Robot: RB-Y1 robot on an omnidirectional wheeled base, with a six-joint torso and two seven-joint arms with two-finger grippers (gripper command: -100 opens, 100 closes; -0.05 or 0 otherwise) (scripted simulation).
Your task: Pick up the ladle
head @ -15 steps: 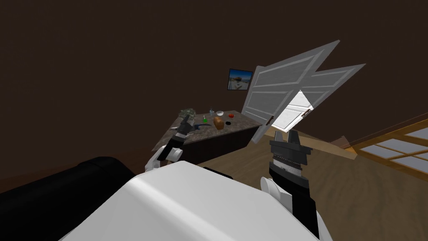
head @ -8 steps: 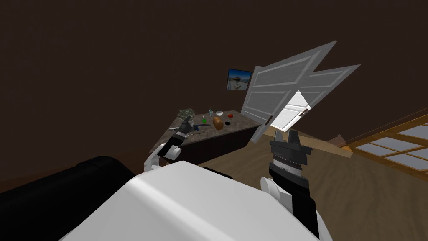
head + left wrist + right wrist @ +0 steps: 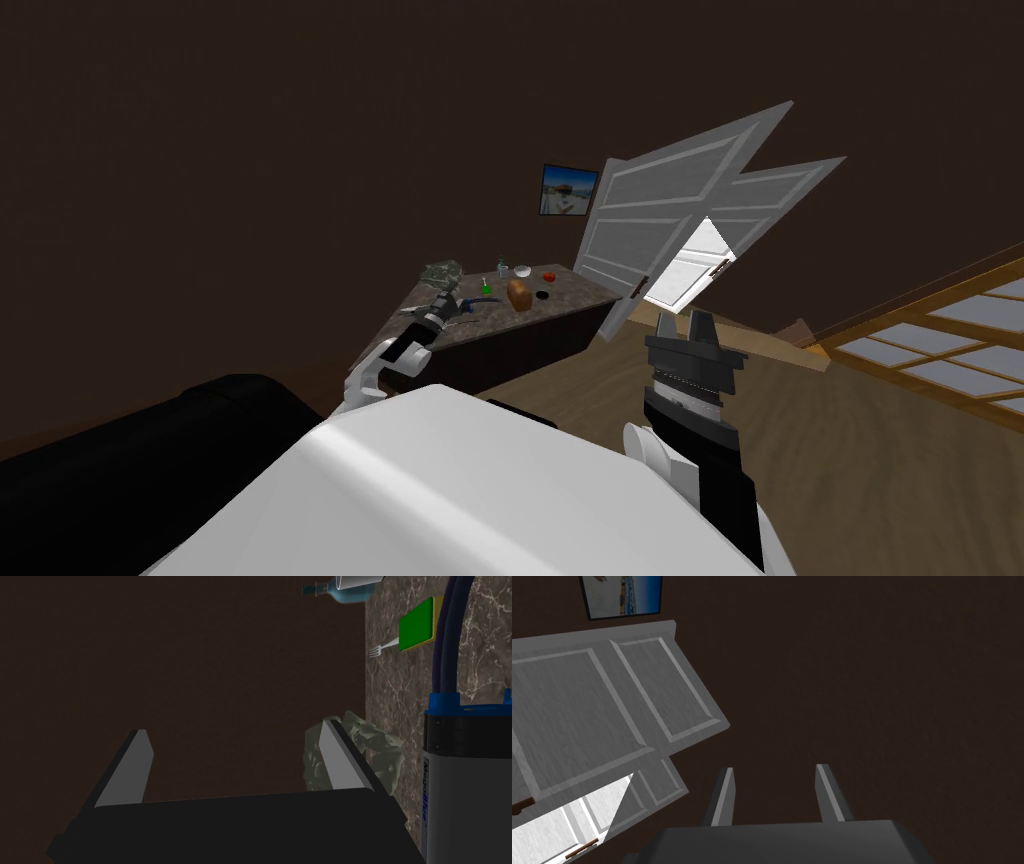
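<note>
On the marble-topped table lies the ladle, dark blue and long. Its curved blue-purple handle runs over the tabletop beyond a grey cylinder with a blue cap. My left gripper reaches over the table's near-left part, just short of the ladle. In the left wrist view the left gripper is open and holds nothing, with one finger in front of a crumpled grey-green lump. My right gripper is raised in front of my chest, open and holding nothing, as the right wrist view confirms.
The table also carries a brown loaf, a white bowl, a red thing, a green and yellow sponge, a fork and a bottle. Grey panelled doors stand right of it. The black shape at my left is part of my own body.
My left arm has stretched out lower and further over the table. The whole head view has slid slightly left, so I have turned a little. The right arm is unmoved.
</note>
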